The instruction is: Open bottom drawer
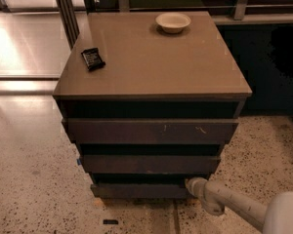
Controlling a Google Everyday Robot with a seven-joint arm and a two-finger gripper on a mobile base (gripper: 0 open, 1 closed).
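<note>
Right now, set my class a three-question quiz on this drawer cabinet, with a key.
1. True or false: the robot's claw is at the right end of the lowest dark brown drawer front.
2. What lies near the brown cabinet top's left edge? A) small black packet B) red cup C) spoon
3. Fill in: the pale round bowl stands near the top's ____ edge.
Key: 1 true; 2 A; 3 back.

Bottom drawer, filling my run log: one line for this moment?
gripper | at right end of lowest dark brown slab drawer front | contact unclear
</note>
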